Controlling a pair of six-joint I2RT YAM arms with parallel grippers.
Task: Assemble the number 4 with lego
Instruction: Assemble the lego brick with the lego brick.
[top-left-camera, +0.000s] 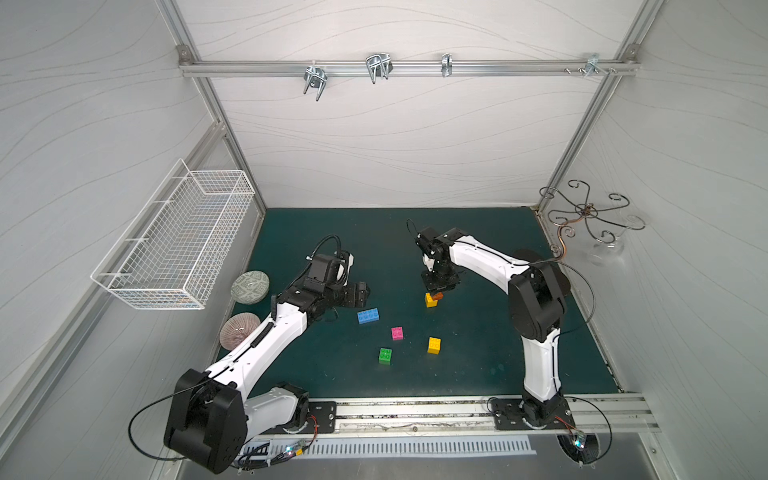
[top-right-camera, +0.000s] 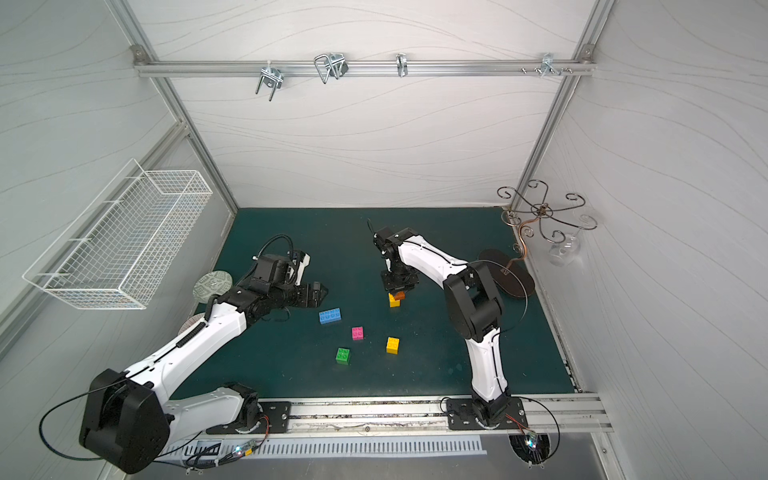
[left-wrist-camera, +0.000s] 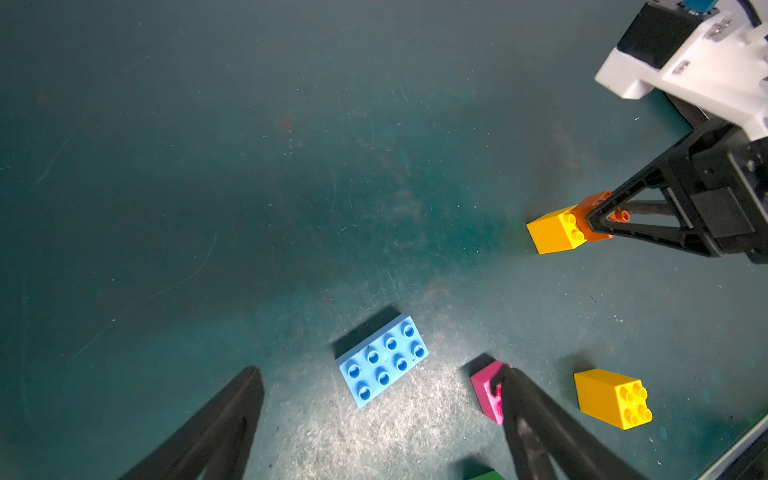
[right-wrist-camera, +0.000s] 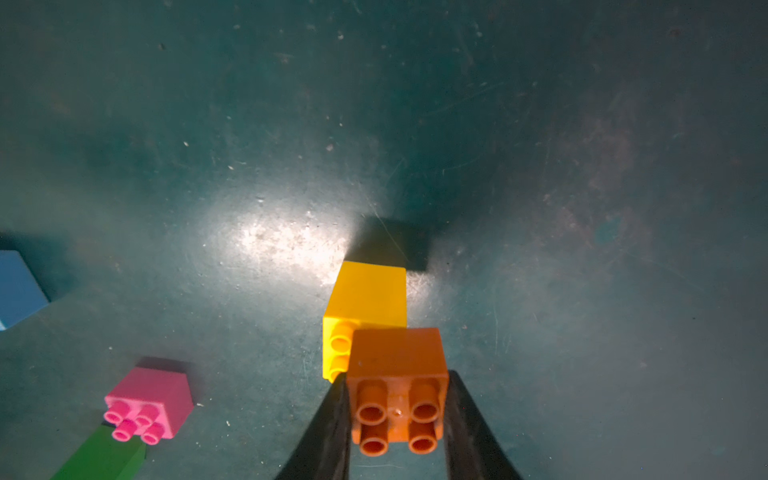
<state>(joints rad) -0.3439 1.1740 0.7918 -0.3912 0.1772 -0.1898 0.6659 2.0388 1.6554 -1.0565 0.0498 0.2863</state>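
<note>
While the right hand (top-left-camera: 436, 291) is clamped on the orange brick (top-left-camera: 438, 296) in a top view, that brick sits partly over a yellow brick (top-left-camera: 430, 301) standing on the dark green table (top-left-camera: 478, 332). The left hand (top-left-camera: 362, 293) hangs with its fingers apart, near the blue brick (top-left-camera: 368, 316). A pink brick (top-left-camera: 397, 333), a green brick (top-left-camera: 385, 356) and a second yellow brick (top-left-camera: 434, 345) lie loose on the table, each apart from the others.

From the left wrist, the wide-spread fingers frame the blue brick, which lies studs up and untouched. One finger hides part of the pink brick.

From the right wrist, the two fingers press opposite sides of the orange brick, its studs facing the camera. It sits offset on the yellow brick, leaving two yellow studs bare.
</note>
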